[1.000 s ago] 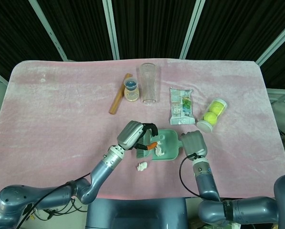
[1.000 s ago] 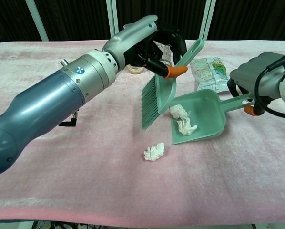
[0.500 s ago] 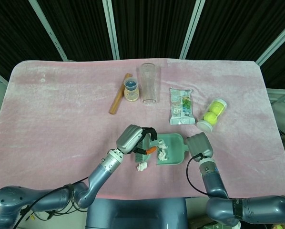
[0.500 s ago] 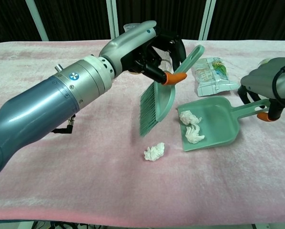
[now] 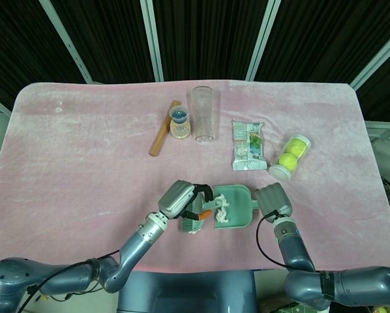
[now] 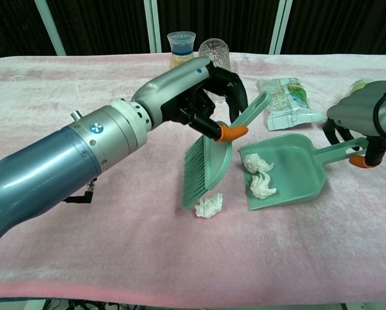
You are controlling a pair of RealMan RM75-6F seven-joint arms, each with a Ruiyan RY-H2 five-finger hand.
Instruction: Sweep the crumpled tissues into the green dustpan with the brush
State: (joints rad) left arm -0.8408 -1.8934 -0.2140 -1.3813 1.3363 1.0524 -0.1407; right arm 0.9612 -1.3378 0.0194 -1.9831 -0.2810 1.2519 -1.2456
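One loose tissue (image 6: 209, 206) left on the pink cloth (image 6: 83, 258), nearest the edge, bristles now right at it. Left hand (image 6: 203, 97) grips the brush (image 6: 207, 169), which has dropped from its raised spot a second ago, so the last sweep looks ready. Two tissues (image 6: 259, 175) already sit in the green dustpan (image 6: 303, 171), just beside the brush; right hand (image 6: 361, 126) holds its handle. Farther back: snack packet (image 6: 283, 97), cup (image 6: 181, 46), glass (image 6: 213, 50).

No legible text or labels.
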